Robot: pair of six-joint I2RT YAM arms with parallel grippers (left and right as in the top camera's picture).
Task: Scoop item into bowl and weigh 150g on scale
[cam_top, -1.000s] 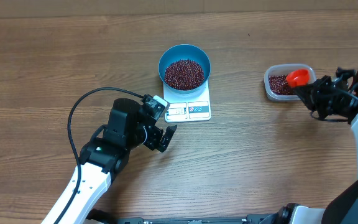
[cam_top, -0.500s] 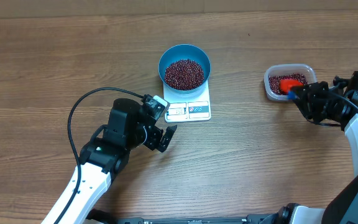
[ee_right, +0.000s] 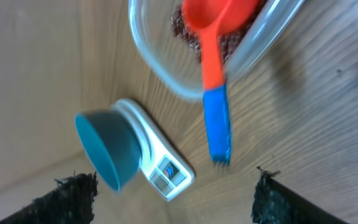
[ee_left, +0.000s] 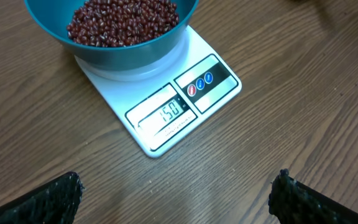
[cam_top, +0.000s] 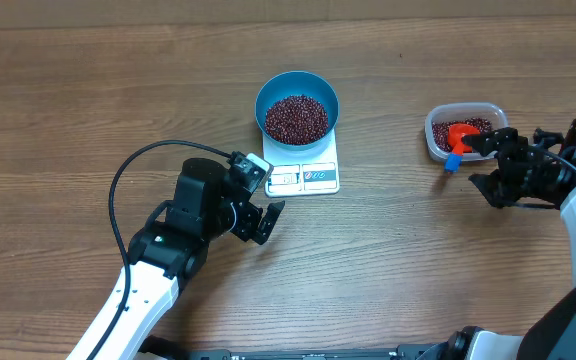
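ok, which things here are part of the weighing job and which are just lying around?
Job: beans, bowl, scale, tub, scoop.
Just there: black cable.

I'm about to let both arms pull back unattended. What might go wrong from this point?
1. The scoop leans in the clear tub with its blue handle poking over the rim, right beside the open right gripper; a careless retreat may clip it and spill beans.
2. The scale reads 150 under the blue bowl; the open left gripper hovers nearby, and a nudge might upset that reading.
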